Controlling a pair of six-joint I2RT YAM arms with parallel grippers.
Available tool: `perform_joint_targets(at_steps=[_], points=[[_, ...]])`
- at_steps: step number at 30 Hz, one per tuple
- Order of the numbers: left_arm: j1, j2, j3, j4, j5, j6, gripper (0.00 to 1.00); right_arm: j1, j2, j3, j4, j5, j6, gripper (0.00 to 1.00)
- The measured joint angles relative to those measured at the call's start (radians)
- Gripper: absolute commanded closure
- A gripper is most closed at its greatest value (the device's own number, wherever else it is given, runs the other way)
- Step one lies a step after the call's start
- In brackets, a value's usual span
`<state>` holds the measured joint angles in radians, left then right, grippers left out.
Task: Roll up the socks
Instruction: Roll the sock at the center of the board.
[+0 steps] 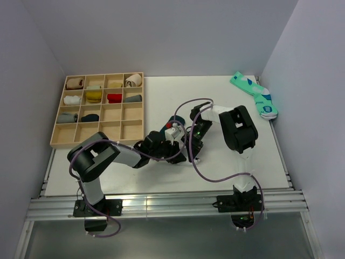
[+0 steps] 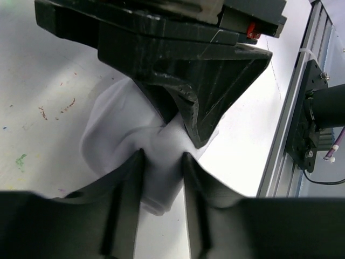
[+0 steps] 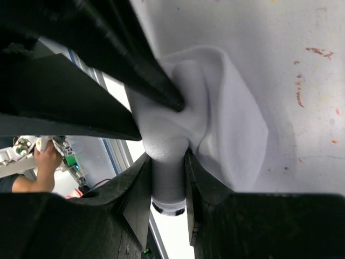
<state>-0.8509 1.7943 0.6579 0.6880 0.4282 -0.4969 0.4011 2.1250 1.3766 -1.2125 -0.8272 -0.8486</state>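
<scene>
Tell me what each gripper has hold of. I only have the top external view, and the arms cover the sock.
Observer: The left wrist view shows the left gripper pinching a fold of the white sock.
Operator: Now report the right one.
Observer: The right gripper clamps a bunched neck of the same sock, tip to tip with the left gripper.
Operator: Say which end it holds.
Observer: Black stripes show between its fingers on the camera side, so it grips near the cuff.
</scene>
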Motion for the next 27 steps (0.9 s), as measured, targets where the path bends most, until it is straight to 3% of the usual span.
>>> perform_joint_targets(at_steps=[6, 12, 18, 27], points=[[0.003, 0.033, 0.033, 0.003, 0.03, -0.024, 1.0, -0.007, -0.021, -0.031, 0.033, 0.017, 0.039, 0.71], [0.003, 0.069, 0.07, -0.002, 0.058, -0.059, 1.0, -0.013, -0.16, -0.159, 0.174, 0.079, 0.102, 0.49], [0.003, 0.084, 0.08, 0.005, 0.068, -0.084, 1.0, -0.021, -0.339, -0.296, 0.345, 0.181, 0.192, 0.44], [0.035, 0.101, 0.08, -0.005, 0.104, -0.22, 1.0, -0.056, -0.639, -0.431, 0.492, 0.255, 0.185, 0.42]])
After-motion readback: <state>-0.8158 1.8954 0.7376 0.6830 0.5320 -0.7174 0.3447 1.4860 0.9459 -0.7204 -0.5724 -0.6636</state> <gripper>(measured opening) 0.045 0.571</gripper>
